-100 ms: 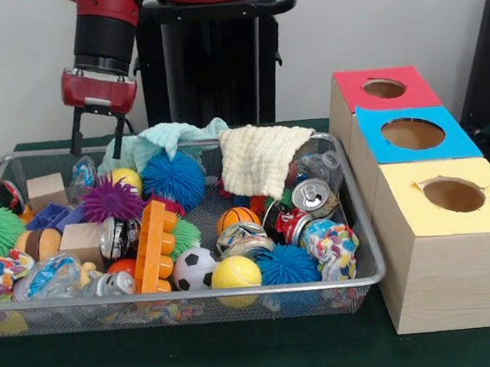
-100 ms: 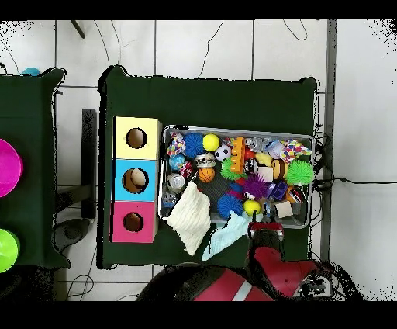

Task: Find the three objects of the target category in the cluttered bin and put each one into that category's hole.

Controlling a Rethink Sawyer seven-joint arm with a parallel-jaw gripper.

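Fingers (image 1: 76,130) spread wide, holding nothing; gripper (image 1: 97,133) hovers over the wire bin's (image 1: 362,224) back rim by the teal cloth (image 1: 167,137). Balls, e.g. yellow ball (image 1: 234,272) and soccer ball (image 1: 193,268), sit at bin front.

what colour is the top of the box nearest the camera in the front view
Yellow. The box has a yellow top with a round hole; it shows best in the front view.
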